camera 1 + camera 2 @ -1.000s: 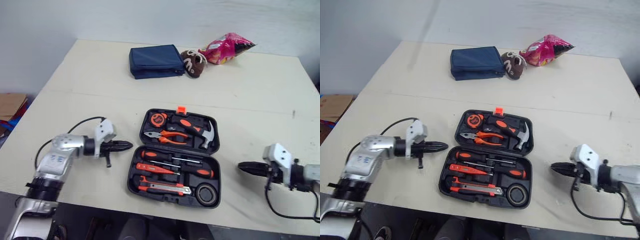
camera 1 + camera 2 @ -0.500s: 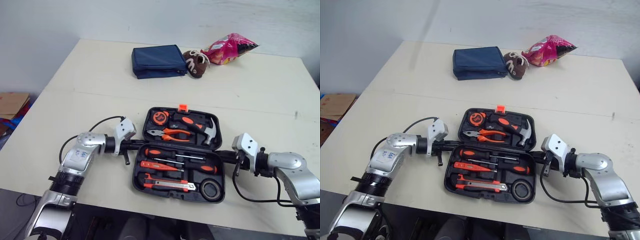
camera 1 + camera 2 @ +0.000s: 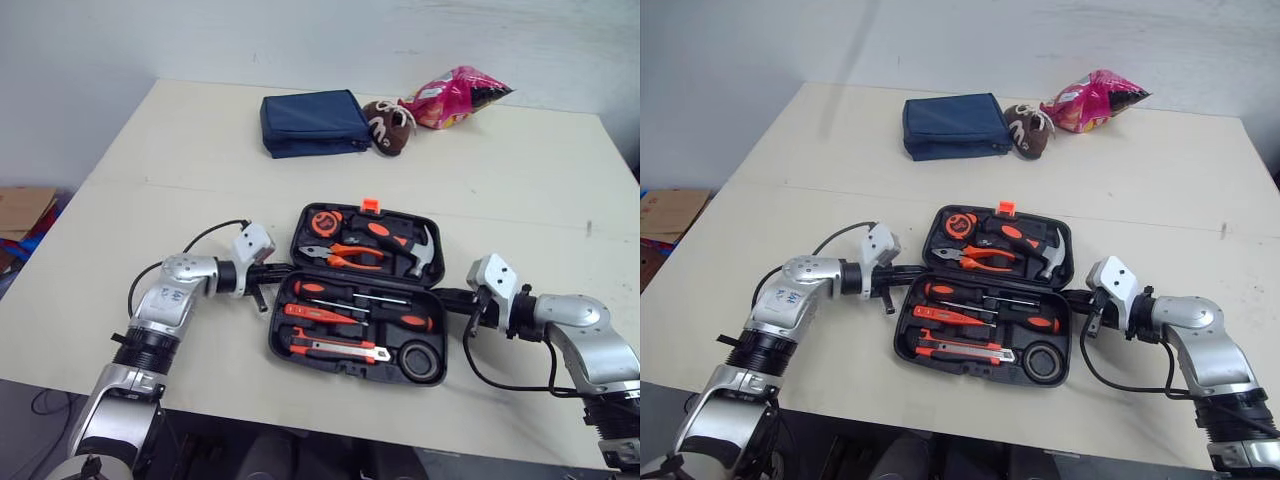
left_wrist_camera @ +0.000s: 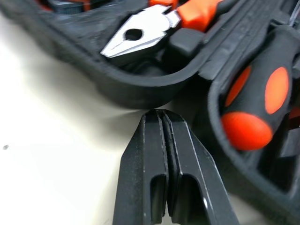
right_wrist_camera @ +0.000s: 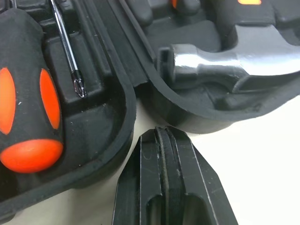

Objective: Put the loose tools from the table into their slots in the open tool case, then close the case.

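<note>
**At the case's hinge line: both grippers clenched, one at each end**

Near the table's (image 3: 180, 190) front edge, the tool case (image 3: 330, 364) lies open, with its lid on the far side and its base toward the robot. The lid holds a tape measure (image 3: 322, 222), pliers (image 3: 345, 257) and a hammer (image 3: 415, 255). An orange latch (image 3: 370, 206) sits on the lid's far rim. The base holds two screwdrivers (image 3: 335, 291), a thinner orange driver (image 3: 320, 313), a utility knife (image 3: 340, 349) and a tape roll (image 3: 422, 363), each in its slot.

The left gripper (image 3: 283, 270) points in at the left end of the hinge. Its fingers are pressed together on nothing, and the tip sits at the notch where lid and base meet. The left wrist view puts that tip just beside the case wall, with the pliers' nose on one side and a screwdriver handle on the other.

The right gripper (image 3: 445, 296) mirrors it at the right end, also clenched and empty. In the right wrist view its tip is at the gap between the two shells, close to the hammer head. I cannot tell whether either tip touches the case.

Well apart, at the table's far side, lie a blue pouch (image 3: 313, 122), a brown plush toy (image 3: 388, 125) and a pink bag (image 3: 455, 95).
</note>
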`<move>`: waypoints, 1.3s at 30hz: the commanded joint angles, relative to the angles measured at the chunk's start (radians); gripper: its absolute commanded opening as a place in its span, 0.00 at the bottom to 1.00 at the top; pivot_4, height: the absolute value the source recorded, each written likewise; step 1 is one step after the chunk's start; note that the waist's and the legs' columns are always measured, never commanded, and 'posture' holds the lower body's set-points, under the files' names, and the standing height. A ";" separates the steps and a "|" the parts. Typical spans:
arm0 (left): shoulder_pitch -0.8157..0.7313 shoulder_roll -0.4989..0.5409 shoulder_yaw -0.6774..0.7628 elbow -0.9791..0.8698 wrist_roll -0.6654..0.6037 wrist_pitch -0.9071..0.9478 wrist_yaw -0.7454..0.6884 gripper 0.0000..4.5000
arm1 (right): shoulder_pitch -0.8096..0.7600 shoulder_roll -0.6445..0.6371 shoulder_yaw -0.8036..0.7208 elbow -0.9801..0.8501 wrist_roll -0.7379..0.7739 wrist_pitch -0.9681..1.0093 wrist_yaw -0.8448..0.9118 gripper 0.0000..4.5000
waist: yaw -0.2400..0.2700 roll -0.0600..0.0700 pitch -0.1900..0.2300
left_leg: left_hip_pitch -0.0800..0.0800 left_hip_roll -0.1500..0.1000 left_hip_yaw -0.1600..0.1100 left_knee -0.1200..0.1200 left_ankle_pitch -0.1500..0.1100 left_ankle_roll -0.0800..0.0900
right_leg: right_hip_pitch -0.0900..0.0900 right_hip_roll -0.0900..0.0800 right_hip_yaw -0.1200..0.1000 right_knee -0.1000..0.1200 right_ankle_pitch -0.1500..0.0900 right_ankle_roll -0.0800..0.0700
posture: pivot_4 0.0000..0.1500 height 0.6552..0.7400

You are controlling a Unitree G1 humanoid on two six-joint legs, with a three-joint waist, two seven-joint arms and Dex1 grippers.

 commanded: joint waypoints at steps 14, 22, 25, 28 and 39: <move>-0.161 0.100 0.275 -0.192 -0.301 0.790 0.161 0.99 | -0.238 -0.102 -0.423 -0.261 0.461 1.313 -0.299 1.00 | 0.000 0.001 0.000 | -0.014 0.000 -0.001 0.006 0.002 -0.001 | -0.013 -0.001 0.001 0.009 0.000 -0.001 | 1.00 1.00; -0.267 0.009 0.155 -0.074 -0.221 0.801 0.279 0.99 | -0.449 -0.074 -0.259 -0.058 0.580 1.388 -0.593 1.00 | -0.009 0.000 0.000 | -0.016 -0.003 0.000 0.000 0.002 0.000 | -0.019 -0.002 0.001 0.010 0.000 -0.001 | 1.00 1.00; -0.293 -0.016 0.144 -0.042 -0.212 0.804 0.302 0.99 | -0.486 -0.041 -0.253 -0.019 0.567 1.388 -0.668 1.00 | -0.010 0.000 0.000 | -0.016 -0.004 0.001 0.001 0.003 0.000 | -0.020 -0.002 0.001 0.011 0.000 -0.001 | 1.00 1.00; -0.314 -0.037 0.149 -0.015 -0.206 0.811 0.334 0.99 | -0.525 -0.007 -0.241 0.028 0.525 1.388 -0.738 1.00 | -0.017 0.000 0.000 | -0.017 -0.006 0.001 0.000 0.003 0.000 | -0.024 -0.002 0.001 0.018 0.000 -0.001 | 1.00 1.00; -0.358 -0.043 0.075 0.019 -0.171 0.827 0.351 0.99 | -0.569 0.036 -0.152 0.098 0.517 1.388 -0.787 1.00 | -0.026 0.000 0.000 | -0.020 -0.015 0.005 0.000 0.007 0.005 | -0.030 -0.012 -0.002 0.024 0.001 0.000 | 1.00 1.00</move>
